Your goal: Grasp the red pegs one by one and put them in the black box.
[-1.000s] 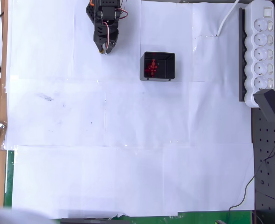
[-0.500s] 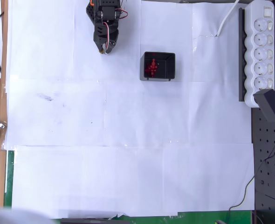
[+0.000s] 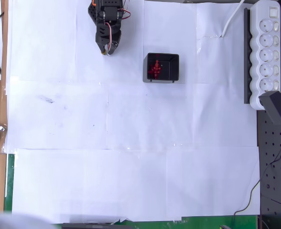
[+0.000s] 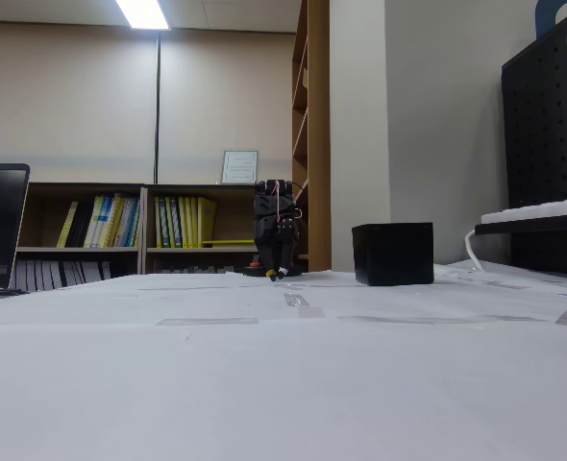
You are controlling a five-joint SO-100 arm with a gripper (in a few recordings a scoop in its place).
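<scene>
The black box (image 3: 161, 67) sits on the white paper sheets (image 3: 131, 143) that cover the worktop, toward the top of the overhead view and right of centre. Inside it the red pegs (image 3: 155, 69) lie bunched together on the floor of the box, left of its middle — they overlap too much to count. No part of the arm touches the box.

The black arm (image 3: 107, 21) is folded at the top edge of the overhead view, left of the box and apart from it. Its end effector (image 3: 106, 48) points down toward the paper; the fingers look drawn together with nothing between them.

At the right edge of the overhead view a white power strip (image 3: 266, 50) lies along a black pegboard panel (image 3: 274, 157).

The low fixed view looks across the paper from the far side and shows the box (image 4: 392, 254) only as a solid black outer wall — its contents are hidden. The arm (image 4: 275, 226) stands left of it with the end effector (image 4: 277, 275) just above the paper. Behind are bookshelves (image 4: 130, 230) with coloured books and a lit ceiling lamp (image 4: 144, 13)
</scene>
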